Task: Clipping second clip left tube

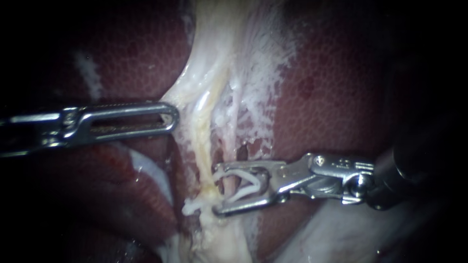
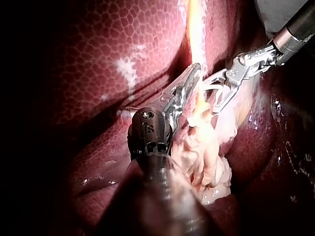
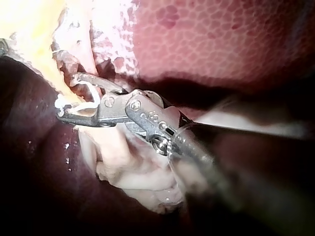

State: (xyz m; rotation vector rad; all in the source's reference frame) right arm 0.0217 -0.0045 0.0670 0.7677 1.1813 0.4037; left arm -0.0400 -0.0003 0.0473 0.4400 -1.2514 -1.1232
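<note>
In the endoscope view the right instrument (image 1: 216, 189) held its pincer wide. Both halves bore on an open white clip (image 1: 246, 187) whose legs had yet to straddle a thin tube (image 1: 227, 181). A seated clip (image 1: 192, 206) lay just beyond the pincer's tips, seemingly on the same pale strand. The left instrument (image 1: 170, 118) had its pincer closed narrow on the edge of the pale tissue (image 1: 195, 92), drawing it taut away from the right pincer. The likeliest hazard was that the open clip's tips did not clear the tube's far side, so closing would pinch only part of it or foul the seated clip nearby. In the left wrist view the clip (image 2: 214, 84) sat just ahead of the left pincer's tip. If that grip slipped, the tube could slacken and slide away from the legs. In the right wrist view frayed tissue (image 3: 69, 61) crowded against the right pincer's upper half. Whether the far leg would pass wholly behind the tube could not be told, and trapped shreds might keep the clip from locking.
</note>
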